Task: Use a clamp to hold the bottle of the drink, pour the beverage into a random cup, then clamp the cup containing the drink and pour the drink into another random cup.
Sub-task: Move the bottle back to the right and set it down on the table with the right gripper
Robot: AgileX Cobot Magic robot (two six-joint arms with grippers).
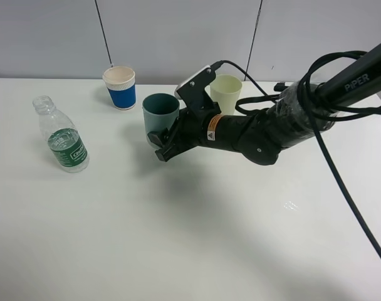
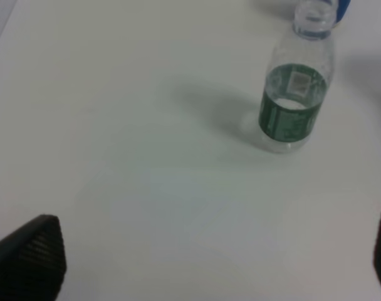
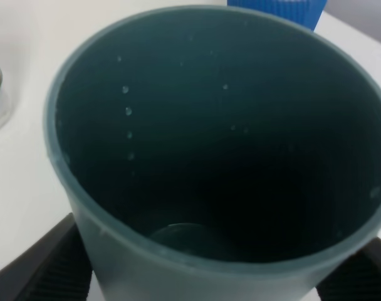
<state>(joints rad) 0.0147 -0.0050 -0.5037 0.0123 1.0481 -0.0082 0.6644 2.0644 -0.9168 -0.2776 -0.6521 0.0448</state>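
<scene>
The right gripper (image 1: pixel 163 143) has its fingers (image 3: pixel 43 266) clenched around the teal cup (image 1: pixel 160 117), holding it upright near the middle of the white bench (image 1: pixel 197 232), with droplets on its inner wall. The left gripper's fingers (image 2: pixel 29 258) are spread apart over bare bench, gripping nothing. The uncapped bottle (image 1: pixel 61 136) stands toward the left edge, the blue cup (image 1: pixel 120 87) and pale green cup (image 1: pixel 226 91) near the back edge.
</scene>
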